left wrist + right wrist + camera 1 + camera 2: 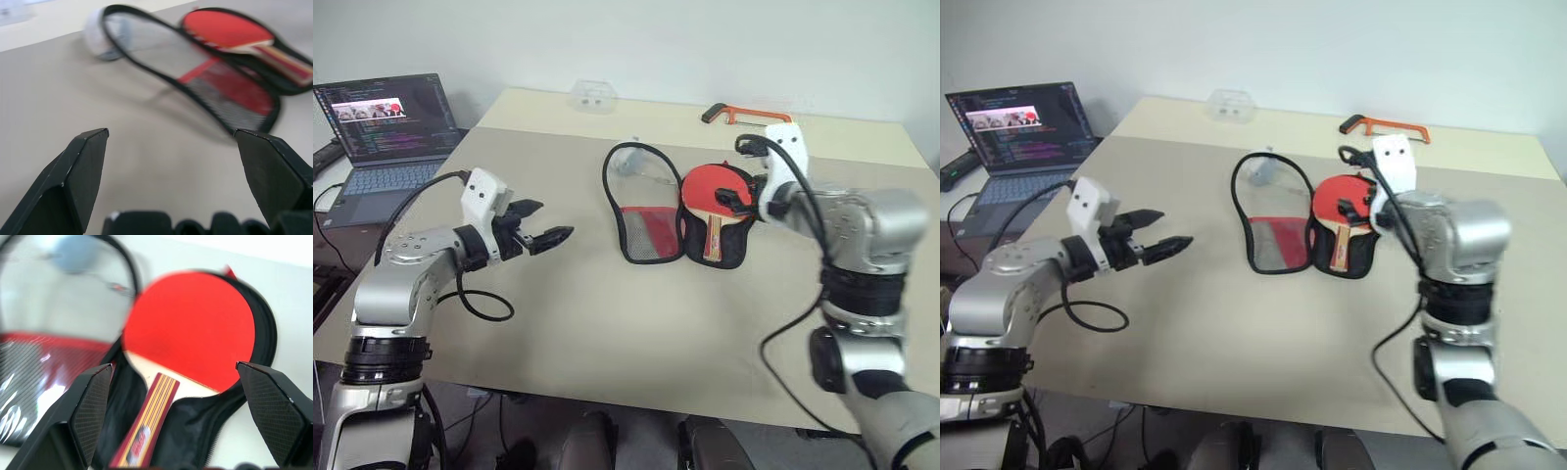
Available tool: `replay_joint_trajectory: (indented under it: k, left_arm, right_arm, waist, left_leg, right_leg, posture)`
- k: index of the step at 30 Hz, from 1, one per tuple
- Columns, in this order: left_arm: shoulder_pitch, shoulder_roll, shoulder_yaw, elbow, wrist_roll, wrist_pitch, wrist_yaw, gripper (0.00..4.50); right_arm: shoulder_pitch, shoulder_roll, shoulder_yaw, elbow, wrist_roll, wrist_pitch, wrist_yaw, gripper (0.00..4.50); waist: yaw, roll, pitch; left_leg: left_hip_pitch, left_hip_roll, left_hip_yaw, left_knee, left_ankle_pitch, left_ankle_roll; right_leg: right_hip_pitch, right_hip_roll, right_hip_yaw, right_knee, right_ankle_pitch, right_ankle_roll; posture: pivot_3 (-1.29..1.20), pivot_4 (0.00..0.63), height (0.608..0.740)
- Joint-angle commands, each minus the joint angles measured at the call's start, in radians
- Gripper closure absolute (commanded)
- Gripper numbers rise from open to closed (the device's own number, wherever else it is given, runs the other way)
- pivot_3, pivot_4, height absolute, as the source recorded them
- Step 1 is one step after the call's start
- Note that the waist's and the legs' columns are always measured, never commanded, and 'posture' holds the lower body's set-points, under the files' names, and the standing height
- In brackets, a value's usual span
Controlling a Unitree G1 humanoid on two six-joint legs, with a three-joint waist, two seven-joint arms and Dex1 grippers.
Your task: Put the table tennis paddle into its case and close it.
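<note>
The case (646, 230) lies unzipped and spread flat in the middle of the table, its mesh-and-red half on the left and its black half on the right. The table tennis paddle (710, 186) rests in the black half, red blade toward the far side, striped handle (149, 423) toward me. My right gripper (736, 201) hovers open just above the blade's right edge, holding nothing. My left gripper (543, 227) is open and empty, a short way left of the case and pointing at it. A rounded white and blue-grey object sits behind the far end of the case's left half.
An orange hacksaw (744, 116) lies at the back of the table (607, 323), beyond the case. A clear plastic box (592, 96) stands at the far edge. An open laptop (382, 127) sits on a lower surface to the left.
</note>
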Motion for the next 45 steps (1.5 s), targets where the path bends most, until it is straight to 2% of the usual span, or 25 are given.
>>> replay_joint_trajectory:
  k: [1, 3, 4, 6, 8, 12, 16, 21, 29, 39, 45]
  left_arm:
    - [-0.047, -0.026, -0.040, 0.057, 0.063, -0.072, 0.005, 0.00]
    - [-0.085, -0.057, -0.087, 0.114, 0.112, -0.102, 0.012, 0.00]
    - [-0.113, -0.079, -0.118, 0.154, 0.144, -0.111, 0.023, 0.18]
    - [-0.167, -0.111, -0.180, 0.240, 0.221, -0.152, 0.042, 0.61]
    - [-0.207, -0.138, -0.216, 0.310, 0.272, -0.194, 0.050, 1.34]
    - [-0.272, -0.222, -0.254, 0.391, 0.305, -0.216, 0.046, 2.82]
    - [-0.284, -0.273, -0.275, 0.411, 0.342, -0.199, 0.065, 4.32]
    - [-0.305, -0.342, -0.288, 0.456, 0.402, -0.198, 0.153, 4.42]
    - [-0.289, -0.561, -0.316, 0.360, 0.387, -0.216, 0.192, 4.42]
    - [-0.395, -0.712, -0.329, 0.448, 0.406, -0.333, 0.245, 4.42]
    - [-0.411, -0.789, -0.384, 0.520, 0.455, -0.306, 0.270, 4.42]
  right_arm:
    - [0.043, -0.165, 0.022, -0.057, 0.108, -0.128, 0.260, 0.06]
    - [0.107, -0.259, 0.032, -0.079, 0.133, -0.287, 0.427, 0.06]
    - [0.149, -0.296, 0.022, -0.094, 0.145, -0.390, 0.523, 0.02]
    - [0.219, -0.353, 0.011, -0.113, 0.171, -0.531, 0.678, 0.00]
    - [0.258, -0.385, 0.018, -0.114, 0.180, -0.609, 0.762, 0.00]
    - [0.240, -0.323, -0.001, -0.053, 0.201, -0.656, 0.733, 0.00]
    - [0.251, -0.306, 0.003, -0.082, 0.234, -0.652, 0.741, 0.00]
    - [0.270, -0.304, 0.021, -0.090, 0.223, -0.662, 0.712, 0.00]
    - [0.265, -0.292, 0.026, -0.073, 0.205, -0.685, 0.653, 0.00]
    - [0.242, -0.276, 0.008, -0.033, 0.177, -0.708, 0.547, 0.00]
    - [0.201, -0.245, -0.013, 0.025, 0.143, -0.715, 0.444, 0.00]
  waist:
    - [0.005, 0.000, 0.000]
    - [0.010, 0.000, 0.000]
    - [0.015, 0.000, 0.000]
    - [0.020, -0.001, 0.000]
    - [0.020, -0.001, 0.000]
    - [0.016, -0.001, 0.000]
    - [0.017, -0.001, 0.000]
    - [0.022, -0.001, 0.000]
    - [0.027, -0.001, 0.000]
    - [0.027, -0.001, 0.000]
    - [0.026, -0.001, 0.000]
  left_leg:
    - [0.000, -0.001, 0.000, 0.000, 0.000, 0.000]
    - [0.000, -0.001, 0.000, 0.001, 0.000, 0.001]
    - [0.000, -0.001, 0.000, 0.001, 0.000, 0.001]
    - [0.000, -0.002, -0.001, 0.002, -0.001, 0.001]
    - [0.000, -0.002, -0.002, 0.002, -0.001, 0.001]
    - [0.000, -0.001, -0.001, 0.003, -0.001, 0.001]
    - [0.000, -0.001, -0.001, 0.003, 0.000, 0.001]
    - [0.000, 0.000, -0.001, 0.004, 0.000, 0.001]
    - [0.000, -0.001, -0.002, 0.005, 0.001, -0.001]
    - [0.001, -0.002, -0.002, 0.005, 0.002, -0.002]
    - [0.001, -0.002, -0.001, 0.004, 0.002, -0.003]
  right_leg:
    - [0.001, 0.000, 0.000, 0.000, 0.000, 0.000]
    - [0.001, 0.000, -0.001, -0.001, 0.000, 0.000]
    - [0.001, 0.000, -0.001, -0.001, 0.000, 0.000]
    - [0.002, 0.002, -0.001, -0.001, 0.000, 0.000]
    - [0.002, 0.002, -0.001, -0.001, 0.000, 0.000]
    - [0.002, 0.002, 0.000, 0.000, 0.000, 0.000]
    - [0.002, 0.002, 0.000, 0.000, 0.000, 0.000]
    - [0.002, 0.001, -0.001, 0.000, 0.000, 0.000]
    - [0.003, 0.000, -0.001, 0.000, 0.000, 0.000]
    - [0.004, 0.000, -0.001, 0.000, 0.000, 0.000]
    - [0.004, 0.001, -0.001, 0.000, 0.000, 0.000]
  posture:
    - [0.00, 0.150, 0.740]
    - [0.00, 0.150, 0.740]
    - [0.00, 0.150, 0.740]
    - [0.00, 0.150, 0.740]
    - [0.00, 0.150, 0.740]
    - [0.00, 0.150, 0.740]
    - [0.00, 0.150, 0.740]
    - [0.00, 0.150, 0.740]
    - [0.00, 0.150, 0.740]
    - [0.00, 0.150, 0.740]
    - [0.00, 0.150, 0.740]
